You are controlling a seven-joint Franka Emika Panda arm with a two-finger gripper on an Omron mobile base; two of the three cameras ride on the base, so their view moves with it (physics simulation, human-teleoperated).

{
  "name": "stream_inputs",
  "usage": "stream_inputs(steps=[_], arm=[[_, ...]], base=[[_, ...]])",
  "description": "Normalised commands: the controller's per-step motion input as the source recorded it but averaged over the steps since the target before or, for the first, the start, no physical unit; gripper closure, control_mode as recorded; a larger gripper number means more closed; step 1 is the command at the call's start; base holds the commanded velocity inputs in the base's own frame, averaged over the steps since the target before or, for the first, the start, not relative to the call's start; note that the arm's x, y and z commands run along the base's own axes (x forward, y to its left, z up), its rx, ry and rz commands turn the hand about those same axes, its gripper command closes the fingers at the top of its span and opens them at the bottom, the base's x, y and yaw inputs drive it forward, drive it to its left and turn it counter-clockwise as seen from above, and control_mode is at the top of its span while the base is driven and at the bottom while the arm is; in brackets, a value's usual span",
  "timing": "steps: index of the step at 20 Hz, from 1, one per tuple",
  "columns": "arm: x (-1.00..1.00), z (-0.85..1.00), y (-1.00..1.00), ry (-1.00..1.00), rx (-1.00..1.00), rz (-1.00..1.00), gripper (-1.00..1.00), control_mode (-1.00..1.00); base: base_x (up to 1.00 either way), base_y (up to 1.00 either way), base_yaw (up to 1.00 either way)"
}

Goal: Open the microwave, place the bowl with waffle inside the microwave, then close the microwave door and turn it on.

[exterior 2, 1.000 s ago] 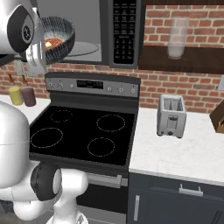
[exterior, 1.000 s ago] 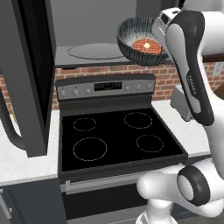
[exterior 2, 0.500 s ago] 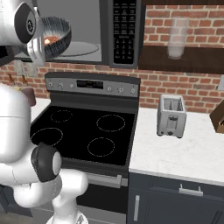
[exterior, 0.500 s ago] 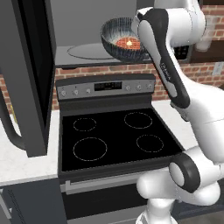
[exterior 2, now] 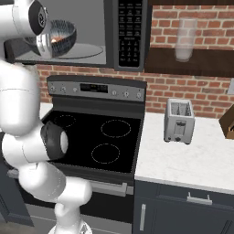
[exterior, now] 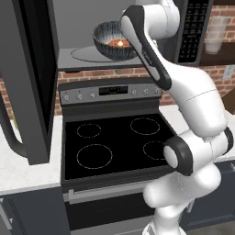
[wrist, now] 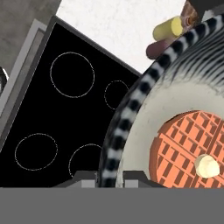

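I have the hand [wrist: 109, 175] clenched on the bowl [exterior: 112, 40] by its rim, at the open microwave [exterior: 137, 27] mouth. It looks rigid and probably slick; the waffle [wrist: 188, 151] sits loose, so keep it level.

Microwave [exterior 2: 91, 32] mounted above the stove [exterior 2: 93, 137], cavity open, keypad strip on its right side. Bowl [exterior 2: 61, 39] sits at the cavity opening, above the turntable [exterior 2: 87, 51], tilted toward camera; orange waffle [exterior 2: 55, 40] glimpsed inside. White arm rises from lower left, wrist partly covering the bowl's left side; pincer itself hidden behind the wrist. Stove has four ring burners and a knob panel. Silver toaster [exterior 2: 179, 121] stands on the white surface [exterior 2: 183, 160] right of stove. Pale cup [exterior 2: 185, 39] on dark shelf [exterior 2: 183, 61] against the brick wall.
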Motion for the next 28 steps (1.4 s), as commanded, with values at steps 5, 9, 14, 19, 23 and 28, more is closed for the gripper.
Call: stream_inputs(steps=[5,9,14,19,23,28], arm=[[0.85,-0.21,0.06,0.00,0.00,0.00,1.00,-1.00],[0.79,-0.31,0.00,0.00,0.00,0.00,1.00,-1.00],[0.73,-0.15,0.00,0.00,0.01,0.00,1.00,-1.00],[0.64,0.00,0.00,0.00,0.03,0.00,1.00,-1.00],[0.61,-0.03,0.01,0.00,0.01,0.00,1.00,-1.00],[0.54,-0.24,0.12,-0.03,0.00,0.00,-1.00,-1.00]], base=[[0.00,0.00,0.00],[0.00,0.00,0.00],[0.00,0.00,0.00],[0.00,0.00,0.00],[0.00,0.00,0.00],[0.00,0.00,0.00]])
